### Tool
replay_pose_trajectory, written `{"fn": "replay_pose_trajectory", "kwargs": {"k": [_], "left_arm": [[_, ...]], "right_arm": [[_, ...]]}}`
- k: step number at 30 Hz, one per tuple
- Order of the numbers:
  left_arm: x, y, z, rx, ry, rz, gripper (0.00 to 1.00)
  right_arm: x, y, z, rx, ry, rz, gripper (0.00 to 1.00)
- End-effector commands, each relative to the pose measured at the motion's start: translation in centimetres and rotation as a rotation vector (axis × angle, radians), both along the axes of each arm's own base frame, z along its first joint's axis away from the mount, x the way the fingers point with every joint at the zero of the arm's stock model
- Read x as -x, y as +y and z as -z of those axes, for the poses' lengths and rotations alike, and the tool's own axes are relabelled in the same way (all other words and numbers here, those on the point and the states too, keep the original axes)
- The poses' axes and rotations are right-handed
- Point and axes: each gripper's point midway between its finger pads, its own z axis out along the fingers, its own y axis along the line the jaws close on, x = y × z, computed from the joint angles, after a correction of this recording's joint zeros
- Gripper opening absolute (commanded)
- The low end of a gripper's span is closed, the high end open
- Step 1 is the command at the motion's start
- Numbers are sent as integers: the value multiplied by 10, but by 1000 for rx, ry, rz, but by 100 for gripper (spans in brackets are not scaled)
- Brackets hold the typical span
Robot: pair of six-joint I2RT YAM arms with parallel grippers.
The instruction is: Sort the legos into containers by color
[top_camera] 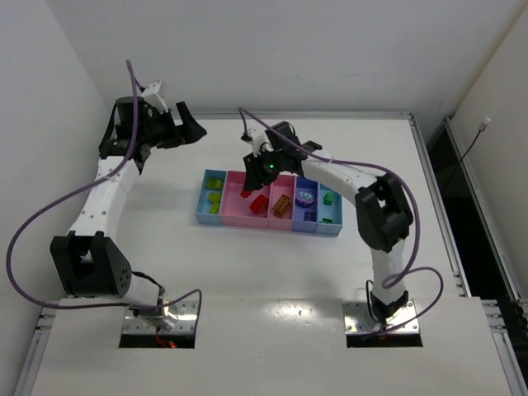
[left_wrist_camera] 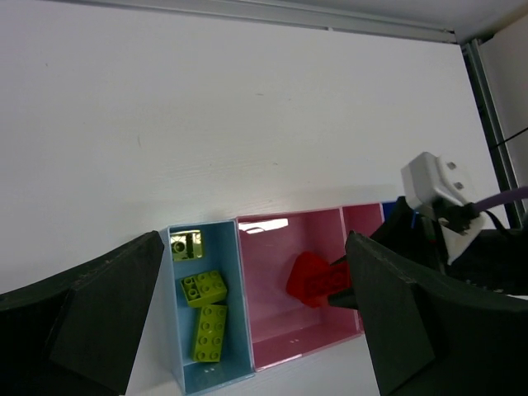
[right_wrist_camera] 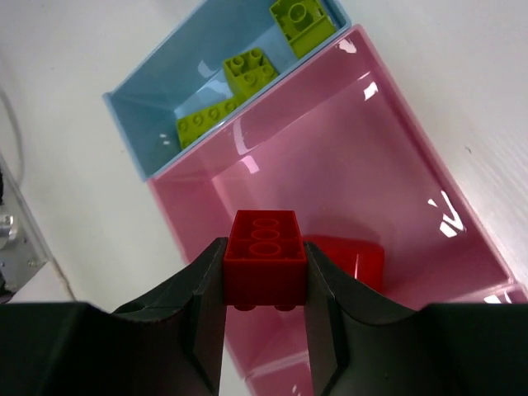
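Pinching red brick in right claw, long axis along jaws, wide pink bin directly below; left claw spread, empty, farther off.

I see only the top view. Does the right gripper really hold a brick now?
Observer: Yes, the right gripper is shut on a red brick, gripped at two opposite sides.
Operator: Over which bin?
Observer: Over the pink bin. A second red brick lies on its floor.
Operator: Is the left gripper free?
Observer: Yes, the left gripper is open and holds nothing.
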Motion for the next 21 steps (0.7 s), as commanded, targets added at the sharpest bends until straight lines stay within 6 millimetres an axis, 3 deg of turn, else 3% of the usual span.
{"fn": "replay_pose_trajectory", "kwargs": {"k": [1, 2, 3, 9, 13, 18, 20, 21], "left_arm": [[3, 3, -7, -2, -20, 15, 100], [1, 3, -3, -2, -11, 15, 100], [1, 7, -3, -2, -11, 6, 100], [-3, 11, 2, -12, -1, -15, 100], [-5, 20, 5, -11, 8, -34, 100], [-8, 27, 6, -22, 9, -66, 100], [-8, 27, 6, -22, 9, -66, 100], [-8, 28, 6, -31, 5, -62, 100]], "right_arm": [[-23, 19, -16, -36, -80, -10, 0], [-25, 20, -15, -36, -80, -10, 2], [-26, 20, -13, -30, -81, -16, 16], [-21, 17, 8, -5, -55, -22, 35], [-20, 15, 13, 3, -52, -28, 66], [-19, 18, 3, -15, -77, -55, 76], [-19, 23, -11, -28, -114, -73, 77], [-18, 26, -31, -44, -160, -80, 77]]}}
